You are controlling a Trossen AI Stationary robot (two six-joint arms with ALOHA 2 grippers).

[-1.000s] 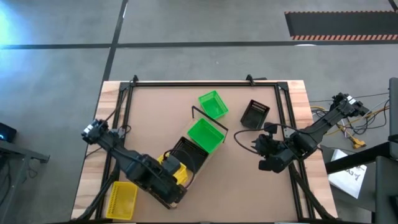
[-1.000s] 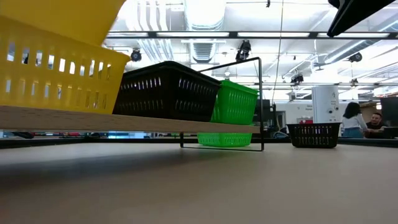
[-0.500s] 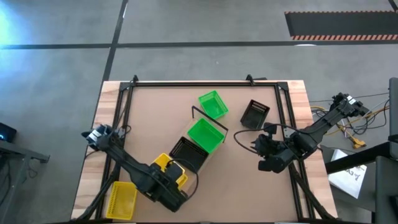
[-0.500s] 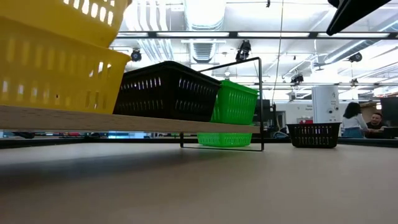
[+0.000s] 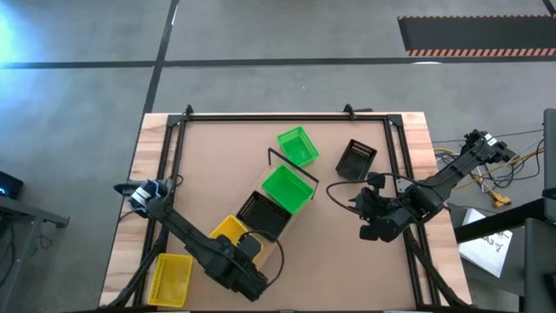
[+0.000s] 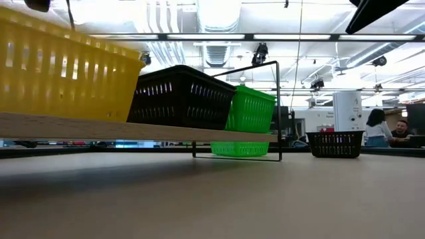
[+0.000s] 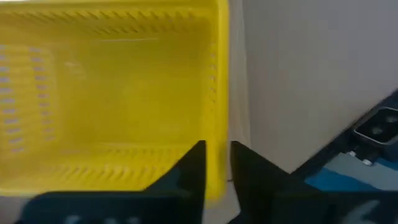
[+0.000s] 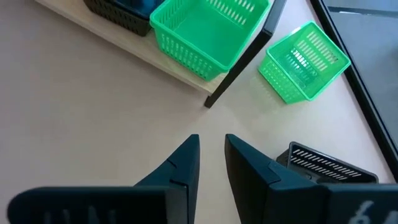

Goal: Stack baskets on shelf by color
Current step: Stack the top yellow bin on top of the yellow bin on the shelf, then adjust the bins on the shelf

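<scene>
The pale wooden shelf [image 5: 276, 249] [image 6: 133, 129] lies slantwise on the table. It carries a yellow basket [image 5: 228, 230] [image 6: 60, 79] [image 7: 112, 93], a black basket [image 5: 265, 213] [image 6: 179, 96] and a green basket [image 5: 289, 187] [image 8: 208, 28]. My left gripper [image 5: 243, 258] [image 7: 217, 165] is at the yellow basket's near-right wall, opening to release it. The yellow basket sits low, nested in the yellow one under it on the shelf's near end. My right gripper [image 5: 358, 211] [image 8: 211, 146] hovers open over bare table to the right of the shelf. My left gripper is letting go of the yellow basket's side wall [image 7: 219, 140] at its rim. One finger [image 7: 194, 168] is inside the basket and the other [image 7: 249, 171] outside. It comes from above, pointing down. The basket stands upright on the shelf's near end.
A second yellow basket [image 5: 169, 278] lies on the table's near left corner. A green basket [image 5: 297, 146] [image 8: 303, 61] and a black basket [image 5: 356, 159] [image 6: 335, 143] [image 8: 323, 163] stand on the table beyond the shelf's far end. Black frame rails [image 5: 261, 115] border the table. People show in the room behind.
My left gripper has moved down and a little toward the table's near edge, bringing the yellow basket down from above. The basket has dropped from a tilted hover into the yellow basket on the shelf and now sits level in it. The right arm has kept still.
</scene>
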